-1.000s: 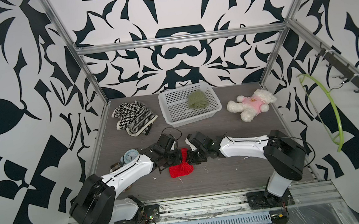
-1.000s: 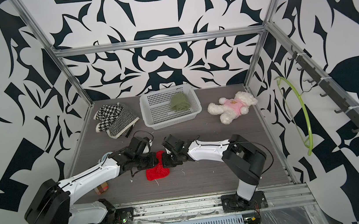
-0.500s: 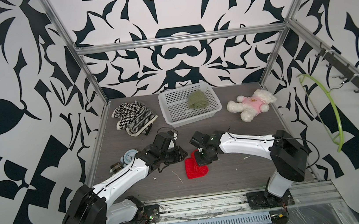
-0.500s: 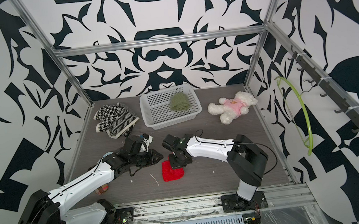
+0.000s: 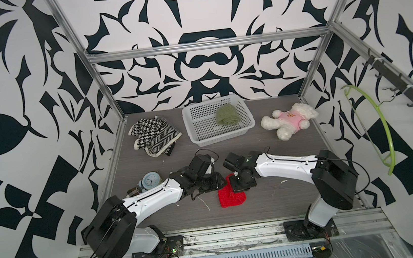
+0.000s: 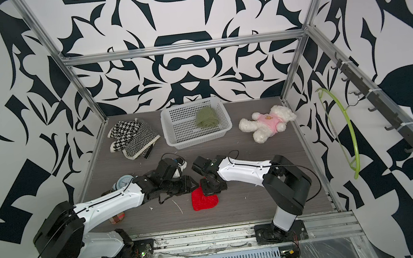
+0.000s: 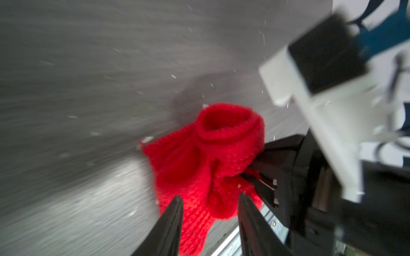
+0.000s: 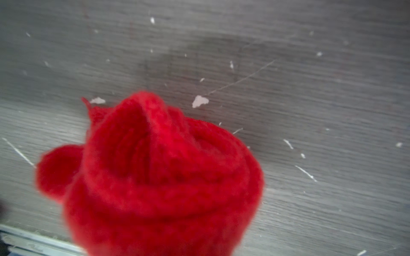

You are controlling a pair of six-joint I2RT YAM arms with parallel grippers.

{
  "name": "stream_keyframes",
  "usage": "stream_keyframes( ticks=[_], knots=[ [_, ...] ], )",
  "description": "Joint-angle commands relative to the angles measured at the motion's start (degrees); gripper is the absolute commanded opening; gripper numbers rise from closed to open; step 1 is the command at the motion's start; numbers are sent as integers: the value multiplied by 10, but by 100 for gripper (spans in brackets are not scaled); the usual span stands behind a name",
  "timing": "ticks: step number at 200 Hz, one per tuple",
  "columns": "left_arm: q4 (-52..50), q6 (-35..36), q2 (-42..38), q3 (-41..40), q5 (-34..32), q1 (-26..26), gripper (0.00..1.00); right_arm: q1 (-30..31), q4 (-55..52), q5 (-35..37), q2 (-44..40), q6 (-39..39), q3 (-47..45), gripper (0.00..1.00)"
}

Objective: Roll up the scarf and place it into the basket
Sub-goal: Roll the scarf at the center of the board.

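Observation:
The red scarf [image 5: 231, 198] [image 6: 204, 201] is a loose roll near the table's front middle, and its coiled end fills the right wrist view [image 8: 166, 177]. My right gripper [image 5: 238, 187] [image 6: 211, 190] points down and is shut on the roll's upper edge. In the left wrist view its black fingers [image 7: 266, 168] pinch the knit [image 7: 199, 155]. My left gripper [image 5: 222, 183] [image 7: 210, 197] stands open just left of the roll, with nothing between its tips. The white basket [image 5: 222, 136] [image 6: 196, 139] sits at the back middle.
A rolled green scarf [image 5: 226, 115] lies in the basket. Black-and-white patterned scarves [image 5: 154, 137] lie at the back left and a plush bear [image 5: 290, 122] at the back right. A small clock [image 5: 149, 181] stands beside my left arm. A green hanger [image 5: 382, 125] hangs on the right wall.
My left gripper has opened. The right gripper has kept its hold and carried the roll a little to the right.

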Motion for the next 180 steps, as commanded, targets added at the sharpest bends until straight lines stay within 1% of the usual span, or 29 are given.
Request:
stream_keyframes(
  ticks=[1,36,64,78,86,98,103,121,151,156,164,180],
  knots=[
    [45,-31,28,15,15,-15,45,-5,11,2,-24,17,-7,0],
    [101,-58,59,13,30,-25,43,-5,33,-8,-33,29,-26,0],
    [122,-71,89,32,39,-51,41,-7,46,-6,-38,40,-39,0],
    [123,-74,106,43,39,-64,33,-9,50,-3,-39,45,-41,0],
    [122,-76,115,46,45,-67,23,-10,55,-4,-40,47,-43,0],
    [122,-81,121,42,47,-68,5,-12,55,1,-43,50,-42,0],
    [120,-84,122,39,48,-68,0,-14,55,3,-45,51,-42,0],
    [103,-89,112,25,45,-68,0,-23,53,11,-55,56,-46,0],
    [62,-101,86,-8,6,-68,0,-30,55,24,-71,71,-56,0],
    [56,-106,84,-14,-2,-68,0,-30,53,25,-73,72,-57,4],
    [47,-112,83,-23,-12,-68,0,-30,53,28,-76,75,-59,15],
    [42,-130,87,-42,-24,-67,0,-31,56,30,-87,75,-65,30]
  ],
)
